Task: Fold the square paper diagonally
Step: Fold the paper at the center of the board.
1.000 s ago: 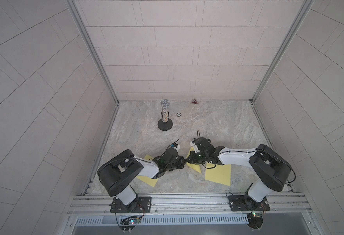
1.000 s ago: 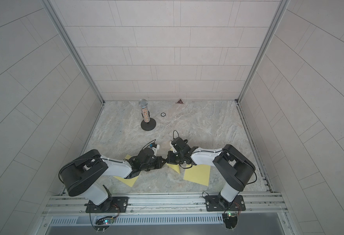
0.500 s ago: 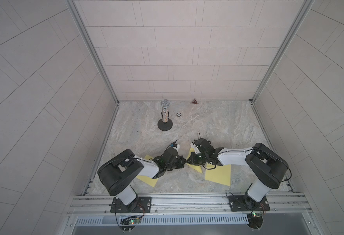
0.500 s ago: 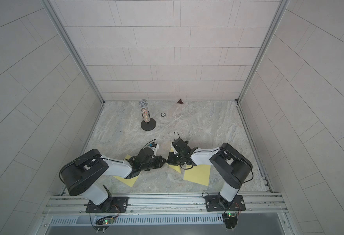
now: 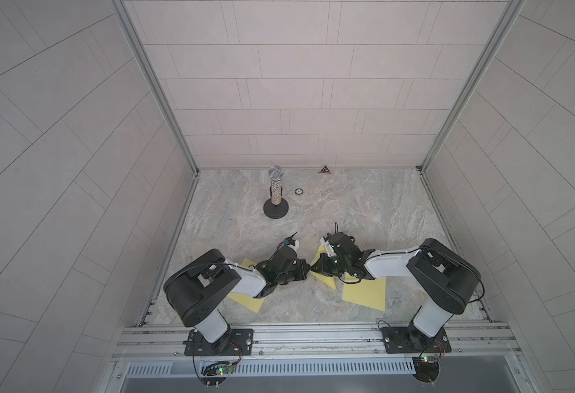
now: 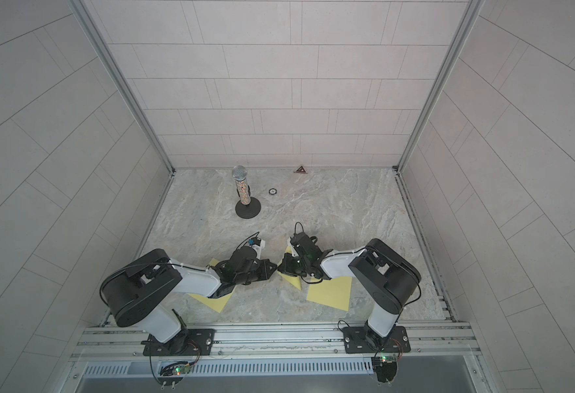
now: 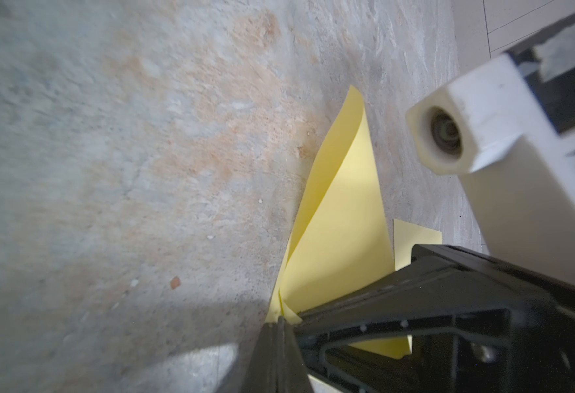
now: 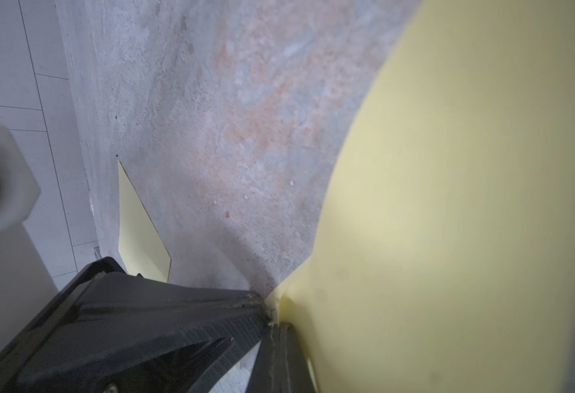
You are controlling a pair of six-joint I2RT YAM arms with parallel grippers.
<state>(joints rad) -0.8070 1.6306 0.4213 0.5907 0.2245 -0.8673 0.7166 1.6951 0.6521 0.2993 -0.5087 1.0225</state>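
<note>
We can read no text, brand or number in any view. The only sign we find is a small dark triangular marker [image 5: 324, 169] at the back edge of the table [image 5: 364, 204], seen in both top views. Whatever is printed on it is too small for us to make out. The little round disc [image 5: 299, 191] lying near it is likewise too small to read
</note>
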